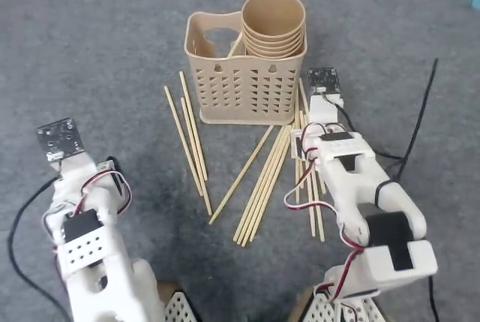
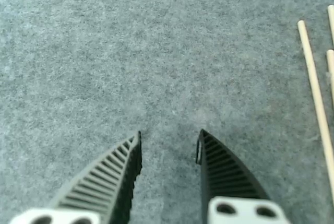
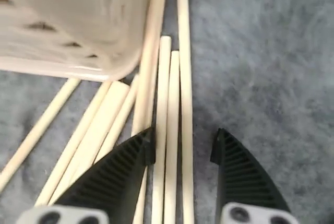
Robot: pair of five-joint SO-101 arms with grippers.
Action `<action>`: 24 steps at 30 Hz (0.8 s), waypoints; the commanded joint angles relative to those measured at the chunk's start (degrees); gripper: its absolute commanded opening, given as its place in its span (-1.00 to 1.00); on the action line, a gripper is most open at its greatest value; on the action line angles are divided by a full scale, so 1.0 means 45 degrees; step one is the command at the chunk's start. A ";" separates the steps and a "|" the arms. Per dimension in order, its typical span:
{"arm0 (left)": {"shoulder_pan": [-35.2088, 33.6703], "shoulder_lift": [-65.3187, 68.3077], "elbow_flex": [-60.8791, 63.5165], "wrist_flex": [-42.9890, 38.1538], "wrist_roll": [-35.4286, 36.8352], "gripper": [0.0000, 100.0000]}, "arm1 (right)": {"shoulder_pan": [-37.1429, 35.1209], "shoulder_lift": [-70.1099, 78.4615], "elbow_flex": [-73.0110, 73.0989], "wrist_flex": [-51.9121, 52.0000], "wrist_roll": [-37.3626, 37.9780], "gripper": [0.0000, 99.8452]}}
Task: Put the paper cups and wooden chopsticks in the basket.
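While the paper cups [image 1: 274, 23] are already stacked in the basket [image 1: 232, 93], the wooden chopsticks [image 1: 264, 176] are yet to be moved, scattered on the surface [image 1: 112, 59].
Pale, thin sticks are seen between the jaws of the open right end effector [image 3: 181, 148], basket just ahead; the left end effector [image 2: 169, 151] is held open, sticks well aside.

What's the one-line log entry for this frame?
cups: stacked in basket | chopsticks: on mat | left gripper: open, over bare mat | right gripper: open, over chopsticks by basket
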 commanded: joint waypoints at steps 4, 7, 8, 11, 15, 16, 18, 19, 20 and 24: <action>0.0098 -0.0215 -0.0088 -0.0332 -0.0039 -0.67 | 0.0147 -0.0010 -0.0567 -0.0127 -0.0137 -0.71; 0.0098 -0.0215 -0.0088 -0.0332 -0.0039 -0.67 | 0.0303 -0.0010 -0.0567 -0.0107 -0.0117 -0.90; 0.0098 -0.0215 -0.0088 -0.0332 -0.0039 -0.67 | 0.0440 -0.0010 -0.0527 -0.0088 -0.0117 -0.97; 0.0098 -0.0215 -0.0088 -0.0332 -0.0039 -0.67 | 0.1026 -0.0166 -0.0195 -0.0088 -0.0117 -0.95; 0.0098 -0.0215 -0.0010 -0.0371 -0.0039 -0.67 | 0.1866 -0.0283 -0.0156 0.0635 -0.0117 -0.99; 0.0098 -0.0215 -0.0010 -0.0371 -0.0039 -0.67 | 0.2022 -0.0459 -0.0156 0.0987 -0.0098 -0.99; 0.0098 -0.0215 -0.0010 -0.0371 -0.0039 -0.67 | 0.2354 -0.0889 -0.0117 0.1885 -0.0078 -0.99; 0.0098 -0.0215 -0.0010 -0.0371 -0.0039 -0.67 | 0.2530 -0.1143 -0.0098 0.2413 -0.0059 -0.99; 0.0098 -0.0215 -0.0010 -0.0371 -0.0039 -0.67 | 0.2706 -0.1397 -0.0098 0.2921 -0.0059 -0.99; 0.0234 -0.0215 0.0010 -0.0586 -0.0039 -0.67 | 0.3507 -0.2549 -0.0078 0.4620 -0.0039 -0.99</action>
